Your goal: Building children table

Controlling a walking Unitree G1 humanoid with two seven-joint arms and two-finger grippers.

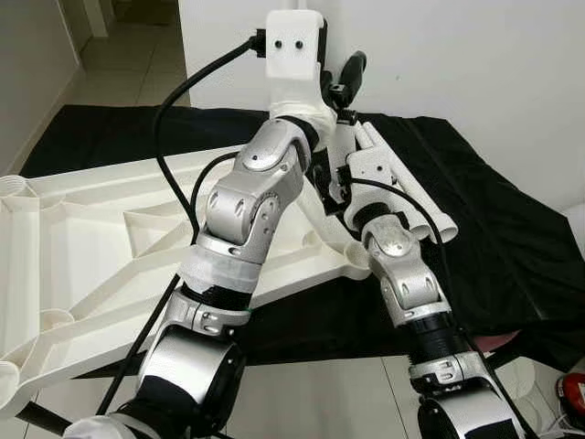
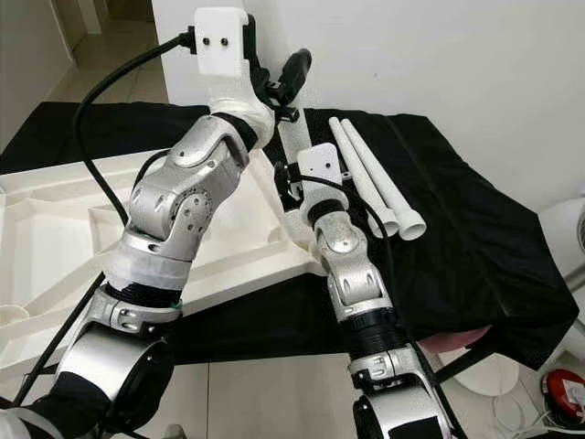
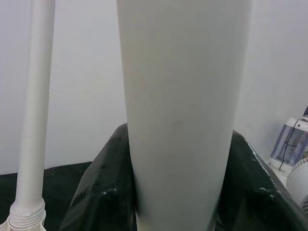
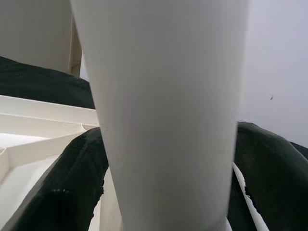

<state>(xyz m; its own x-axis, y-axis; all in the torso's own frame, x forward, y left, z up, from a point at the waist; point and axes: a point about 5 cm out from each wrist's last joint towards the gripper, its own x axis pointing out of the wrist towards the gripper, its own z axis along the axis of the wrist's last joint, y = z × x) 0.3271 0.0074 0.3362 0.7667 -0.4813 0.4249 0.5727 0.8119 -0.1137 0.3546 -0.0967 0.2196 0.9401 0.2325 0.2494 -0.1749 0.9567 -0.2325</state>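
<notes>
The white table top point(image 1: 91, 229) lies upside down on a black cloth. At its near right corner a white table leg point(image 2: 291, 146) stands upright. My left gripper point(image 1: 352, 73) is shut on the leg point(image 3: 178, 110) high up. The black fingers point(image 3: 96, 192) press against both of its sides. My right gripper point(image 2: 294, 183) is shut on the same leg point(image 4: 163, 106) lower down, close above the table top point(image 4: 29, 144). Two more white legs point(image 2: 379, 178) lie side by side on the cloth to the right. Another leg point(image 3: 33, 120) shows beside the held one in the left wrist view.
The black cloth point(image 1: 494, 247) covers a low surface against a white wall. Pale tile floor lies in front. A red object point(image 2: 565, 393) and a white rounded object point(image 2: 567, 238) sit at the right. A white appliance point(image 3: 293, 144) stands beyond the cloth.
</notes>
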